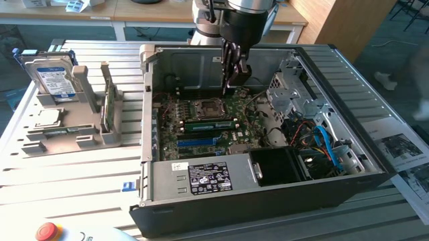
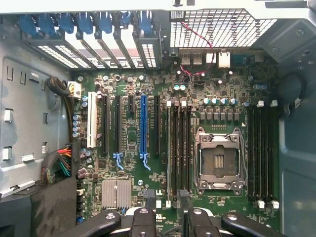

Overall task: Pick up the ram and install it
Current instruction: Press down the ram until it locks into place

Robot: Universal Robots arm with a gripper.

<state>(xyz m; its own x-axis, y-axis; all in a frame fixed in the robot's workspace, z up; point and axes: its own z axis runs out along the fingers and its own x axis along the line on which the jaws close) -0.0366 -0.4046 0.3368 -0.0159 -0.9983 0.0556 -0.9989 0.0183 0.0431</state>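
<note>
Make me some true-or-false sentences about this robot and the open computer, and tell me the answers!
1. The tool hangs inside the open black metal computer case, above the green motherboard. True.
2. The tool's fingers are squeezed shut. False: they stand open.
3. The silver hard drive with the blue label lies inside the case. False: it stands in the grey plastic holder outside the case, on the exterior view's left.
4. A round red button sits outside the case, at the exterior view's lower left. True.
5. A fan covers the square metal processor socket. False: the socket is bare.
</note>
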